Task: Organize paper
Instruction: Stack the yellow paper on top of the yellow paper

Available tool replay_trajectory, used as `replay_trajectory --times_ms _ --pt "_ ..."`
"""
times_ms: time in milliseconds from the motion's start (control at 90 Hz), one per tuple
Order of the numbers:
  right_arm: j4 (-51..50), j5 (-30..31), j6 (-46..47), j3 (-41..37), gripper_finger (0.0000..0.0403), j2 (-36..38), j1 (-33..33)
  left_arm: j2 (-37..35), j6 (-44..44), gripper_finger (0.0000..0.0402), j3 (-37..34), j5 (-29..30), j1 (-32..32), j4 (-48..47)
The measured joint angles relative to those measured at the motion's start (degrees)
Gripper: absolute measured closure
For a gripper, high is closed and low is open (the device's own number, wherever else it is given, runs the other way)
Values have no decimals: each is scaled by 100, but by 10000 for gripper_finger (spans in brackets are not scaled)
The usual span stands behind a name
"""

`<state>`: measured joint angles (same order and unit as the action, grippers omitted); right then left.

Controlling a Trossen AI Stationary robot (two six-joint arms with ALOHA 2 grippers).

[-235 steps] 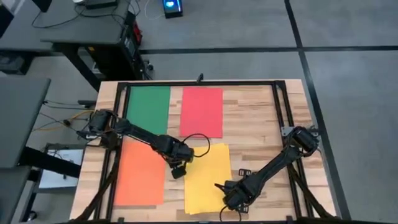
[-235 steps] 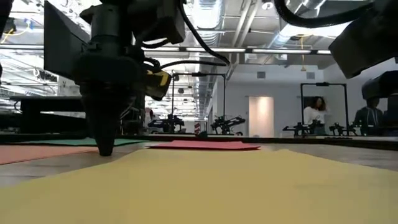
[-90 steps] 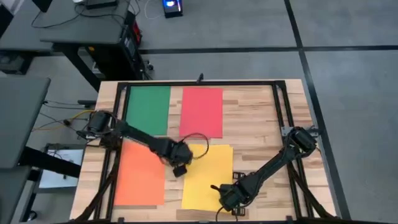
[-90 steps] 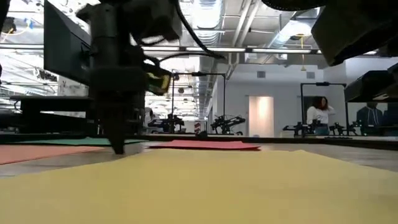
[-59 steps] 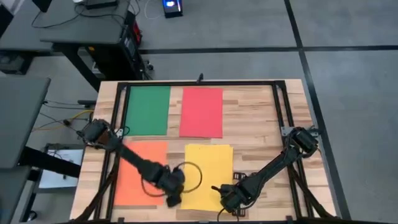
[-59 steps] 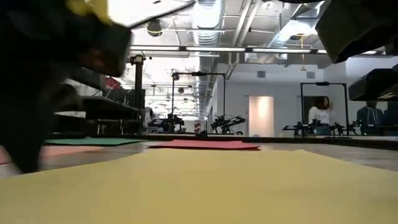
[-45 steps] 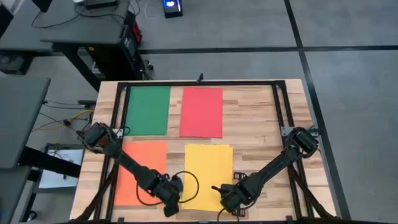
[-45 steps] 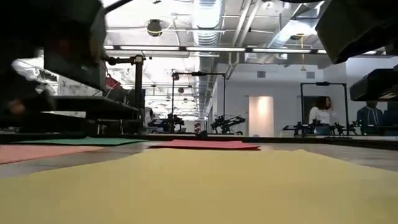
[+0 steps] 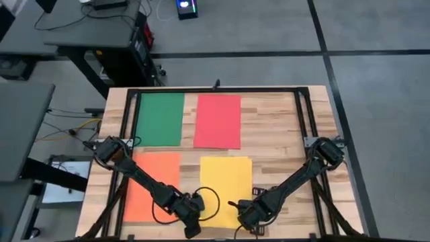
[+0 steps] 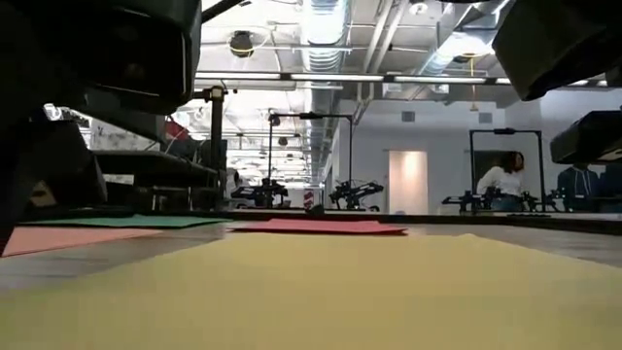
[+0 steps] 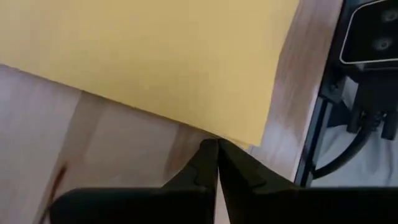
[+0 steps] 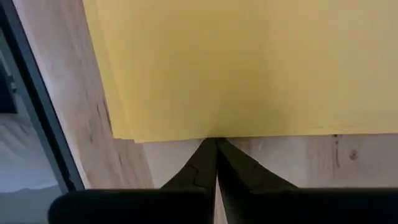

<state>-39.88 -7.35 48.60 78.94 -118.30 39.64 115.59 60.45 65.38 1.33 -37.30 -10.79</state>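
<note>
The left gripper (image 11: 216, 155) has its two fingers pressed together into a single point, holding nothing, and that point sits just off the near corner of the yellow sheet (image 11: 155, 56), at the table's front edge. The right gripper (image 12: 216, 152) is likewise pinched flat and empty, its tip right at the same sheet's right long edge, close to the other corner. From above, the left gripper (image 9: 192, 225) lies at the sheet's front-left corner and the right gripper (image 9: 245, 220) at its front-right, so the yellow sheet (image 9: 226, 181) lies straight ahead of both, its long axis running from them toward the back of the table. Neither arm is clearly nearer; each has its own corner.

Beyond it, the orange sheet (image 9: 156, 185) lies alongside to the left, and the green sheet (image 9: 160, 118) and the red sheet (image 9: 218, 120) sit side by side in the back row, all four apart and roughly parallel.

The wrist views show how close each tip comes to the yellow edge, which the overhead view blurs under the arms. The low view shows the yellow sheet (image 10: 321, 292) lying flat, with a person (image 10: 501, 180) far off in the room.
</note>
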Motion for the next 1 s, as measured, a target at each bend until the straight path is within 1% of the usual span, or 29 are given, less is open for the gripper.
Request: replay_trajectory --times_ms 256,378,489,600,700,789,878,1000 --pt "30 -15 43 2 403 0 13 38 -200 401 221 38 9 -213" --pt "-112 -22 20 20 403 14 13 32 -214 401 265 -68 15 -423" --pt "-288 -20 -9 17 403 59 13 -52 -217 401 266 -260 17 -663" --pt "-415 -77 -65 4 403 138 16 -172 -212 401 264 -281 -5 -805" --pt "-614 -143 -103 -9 403 195 31 -327 -209 401 242 -278 -9 -1168" --pt "-940 -159 -239 -20 403 212 28 -475 -210 401 243 -154 23 -1648" --pt "-1283 20 -307 -12 403 216 28 -648 -276 401 230 56 108 -2172" --pt "-1294 107 -370 -15 403 225 -38 -768 -558 402 217 216 291 -2352"
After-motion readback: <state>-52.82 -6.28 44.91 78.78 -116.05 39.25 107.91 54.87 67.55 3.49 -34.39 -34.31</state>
